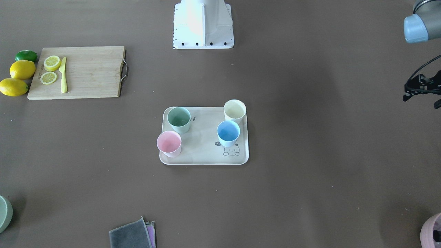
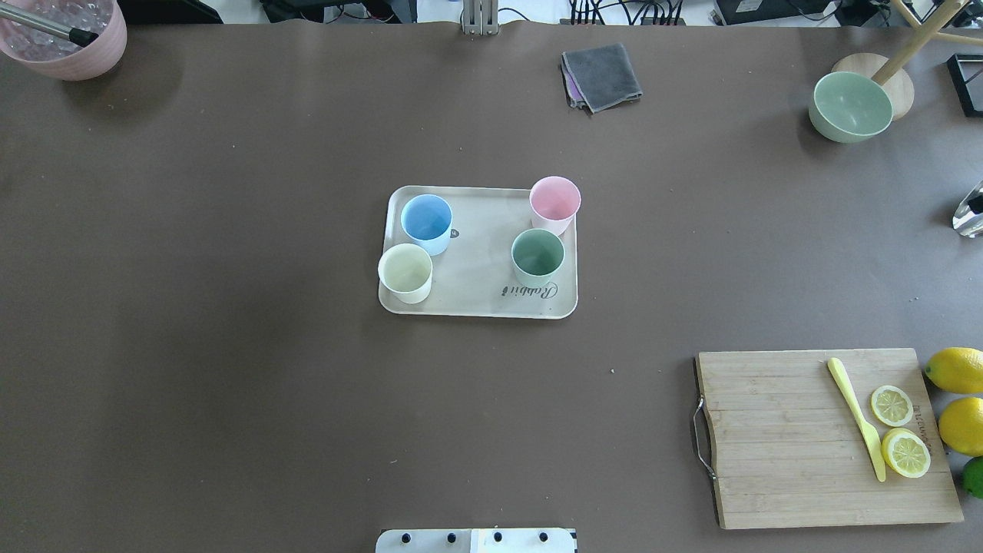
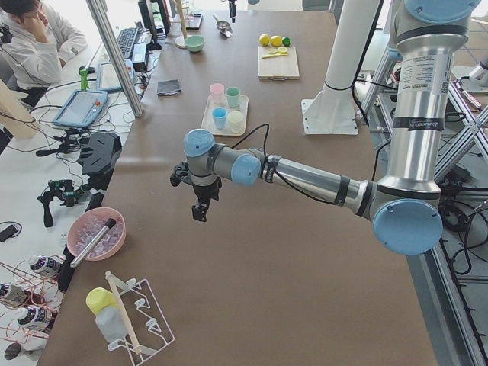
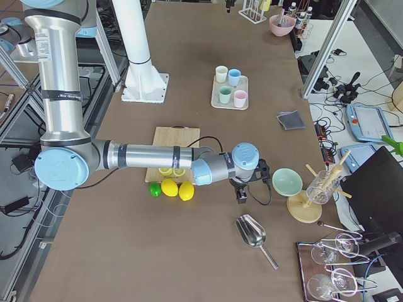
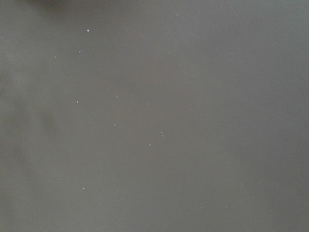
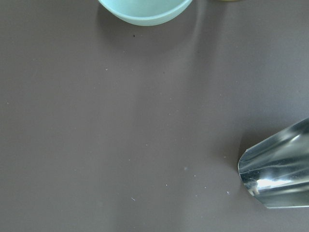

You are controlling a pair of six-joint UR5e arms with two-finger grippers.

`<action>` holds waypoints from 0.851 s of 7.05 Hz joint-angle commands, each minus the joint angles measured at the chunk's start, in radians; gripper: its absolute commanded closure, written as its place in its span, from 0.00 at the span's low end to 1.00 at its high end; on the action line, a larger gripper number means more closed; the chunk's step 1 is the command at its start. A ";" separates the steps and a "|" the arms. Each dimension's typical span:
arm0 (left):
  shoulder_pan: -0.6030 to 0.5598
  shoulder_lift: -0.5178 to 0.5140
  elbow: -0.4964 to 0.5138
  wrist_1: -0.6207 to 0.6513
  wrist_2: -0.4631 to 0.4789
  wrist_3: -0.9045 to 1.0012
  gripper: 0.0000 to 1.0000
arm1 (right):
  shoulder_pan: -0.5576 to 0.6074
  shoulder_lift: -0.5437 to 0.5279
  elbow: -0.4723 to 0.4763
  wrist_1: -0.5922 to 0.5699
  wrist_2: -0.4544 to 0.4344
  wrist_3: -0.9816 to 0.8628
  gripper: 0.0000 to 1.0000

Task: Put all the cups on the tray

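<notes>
The beige tray (image 2: 476,265) lies mid-table, also seen in the front-facing view (image 1: 203,146). All four cups stand upright on it: mint green (image 2: 537,256), pink (image 2: 554,203), light blue (image 2: 427,223) and cream (image 2: 405,273). The cream and pink cups sit at the tray's rim. My left gripper (image 3: 200,206) hangs over bare table far to the tray's left and is partly cut off in the front-facing view (image 1: 422,91); its jaws are open. My right gripper (image 4: 241,194) hovers far right near the sage bowl; it is open.
A wooden cutting board (image 2: 799,461) with lemon slices and a yellow knife lies near right, with whole lemons (image 2: 956,369) beside it. A grey cloth (image 2: 603,75), a sage bowl (image 2: 851,106), a metal scoop (image 6: 277,169) and a pink pot (image 2: 69,38) stand around the edges.
</notes>
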 commanded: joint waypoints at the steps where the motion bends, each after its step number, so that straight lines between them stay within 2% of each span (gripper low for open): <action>1: -0.006 0.028 0.003 -0.003 0.000 0.005 0.02 | 0.006 -0.006 0.013 -0.002 -0.001 -0.017 0.01; 3: -0.008 0.040 -0.003 -0.020 -0.017 0.005 0.02 | 0.004 0.002 0.015 -0.002 -0.013 -0.017 0.01; 4: -0.053 0.045 -0.002 -0.020 -0.053 0.004 0.02 | -0.014 0.014 0.013 -0.005 -0.015 -0.016 0.01; 5: -0.116 0.051 0.007 -0.020 -0.159 0.004 0.02 | -0.020 0.022 0.013 -0.007 -0.023 -0.014 0.01; 6: -0.133 0.071 0.009 -0.020 -0.181 0.002 0.02 | -0.014 0.034 0.013 -0.019 -0.021 -0.014 0.01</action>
